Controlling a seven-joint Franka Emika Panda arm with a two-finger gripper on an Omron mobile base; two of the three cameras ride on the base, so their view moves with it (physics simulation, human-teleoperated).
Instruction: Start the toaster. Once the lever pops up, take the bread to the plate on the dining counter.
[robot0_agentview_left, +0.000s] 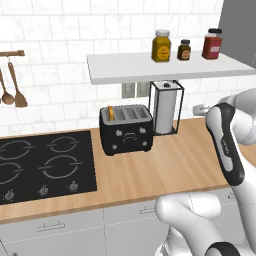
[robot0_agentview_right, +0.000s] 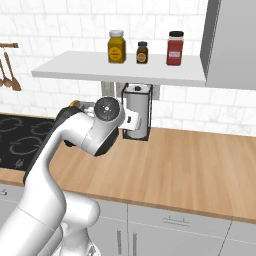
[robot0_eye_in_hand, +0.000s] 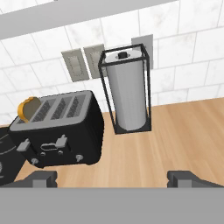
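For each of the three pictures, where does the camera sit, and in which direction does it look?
Left base view: behind the arm's left, facing toaster, bread and stove; arm at right.
Right base view: behind its right, facing paper towel holder; arm at left.
Hand view: on the hand, over open gripper, facing toaster.
All share the holder and the counter.
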